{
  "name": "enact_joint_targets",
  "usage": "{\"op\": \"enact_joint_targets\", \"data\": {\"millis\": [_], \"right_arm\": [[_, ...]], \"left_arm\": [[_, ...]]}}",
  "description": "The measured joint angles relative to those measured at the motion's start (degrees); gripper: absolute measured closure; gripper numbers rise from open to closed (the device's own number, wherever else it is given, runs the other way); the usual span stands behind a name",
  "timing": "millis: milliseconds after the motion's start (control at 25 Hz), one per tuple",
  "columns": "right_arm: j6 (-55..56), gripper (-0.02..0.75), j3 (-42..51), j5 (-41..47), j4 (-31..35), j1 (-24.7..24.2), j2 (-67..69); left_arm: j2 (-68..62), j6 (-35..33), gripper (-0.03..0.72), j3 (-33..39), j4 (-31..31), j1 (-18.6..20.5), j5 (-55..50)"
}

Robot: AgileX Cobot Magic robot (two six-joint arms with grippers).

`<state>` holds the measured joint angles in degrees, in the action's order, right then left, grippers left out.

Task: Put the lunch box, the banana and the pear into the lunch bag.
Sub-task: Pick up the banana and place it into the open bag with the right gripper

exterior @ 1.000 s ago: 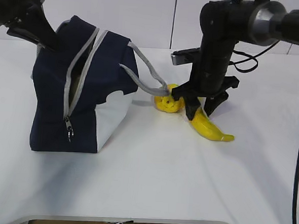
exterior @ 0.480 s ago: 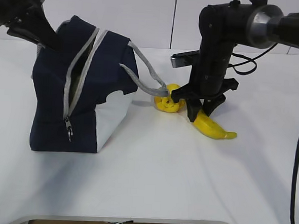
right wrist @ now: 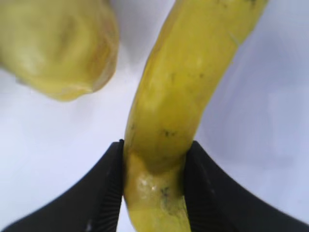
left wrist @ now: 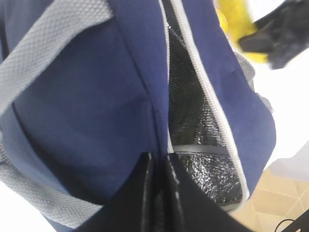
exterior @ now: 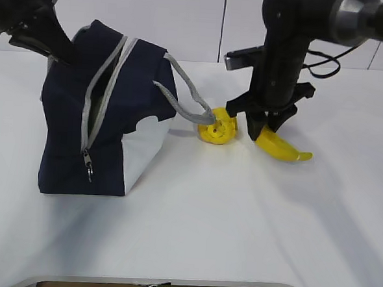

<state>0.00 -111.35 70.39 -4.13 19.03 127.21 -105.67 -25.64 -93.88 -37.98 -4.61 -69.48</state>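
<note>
The bag (exterior: 105,112) stands nearest on the white table (exterior: 192,234), at the left. It is navy with a white lower panel on its right side and grey zipper trim running down its near face; the zip pull hangs low on that face. The zipper is undone, and the left wrist view looks into the gap at a dark, shiny lining (left wrist: 193,111). One grey handle (exterior: 188,91) loops off the bag's right side and drops toward the pear (exterior: 218,129).

The pear lies on the table just right of the bag, with the handle's end touching or lying over it; which, I cannot tell.

Just right of the pear is the banana (exterior: 282,148), yellow with small dark specks. The right gripper (exterior: 263,125) comes down from above and its jaws are clamped on the banana's back-left end, one pad (right wrist: 108,188) pressed on each side of it. The banana's other end points right; whether it still touches the table I cannot tell.

Farthest back at the upper left, the left gripper (exterior: 57,54) sits at the bag's top rear edge, its jaws together, pinching the bag's fabric beside the opening.

The lunch box is not visible in any view.
</note>
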Motion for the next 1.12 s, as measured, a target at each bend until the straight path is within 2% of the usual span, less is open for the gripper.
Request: {"op": "enact_joint_targets", "data": {"millis": [80, 200, 280, 520, 680, 920, 1120], "right_arm": [[0.00, 0.433, 0.00, 0.10, 0.94, 0.00, -3.18], [0.00, 0.433, 0.00, 0.30, 5.84, 0.00, -8.92], [-0.84, 0.433, 0.00, 0.66, 11.20, 0.00, -12.10], [-9.42, 0.433, -2.43, 1.07, 33.49, 0.00, -15.03], [-14.56, 0.433, -2.67, 1.07, 44.58, 0.00, -14.77], [-17.14, 0.433, -2.80, 1.07, 51.80, 0.10, -9.43], [-18.24, 0.433, -2.80, 0.96, 54.53, 0.46, -4.42]], "left_arm": [[0.00, 0.00, 0.673, 0.00, 0.00, 0.00, 0.00], [0.00, 0.00, 0.673, 0.00, -0.10, 0.00, -0.04], [0.00, 0.00, 0.673, 0.00, -0.58, 0.00, -0.04], [0.00, 0.00, 0.673, 0.00, -4.87, 0.00, -0.04], [0.00, 0.00, 0.673, 0.00, -8.72, 0.00, -0.04], [0.00, -1.16, 0.673, 0.00, -14.09, 0.00, -0.04], [-0.07, -1.40, 0.673, 0.00, -15.23, 0.11, -0.04]]}}
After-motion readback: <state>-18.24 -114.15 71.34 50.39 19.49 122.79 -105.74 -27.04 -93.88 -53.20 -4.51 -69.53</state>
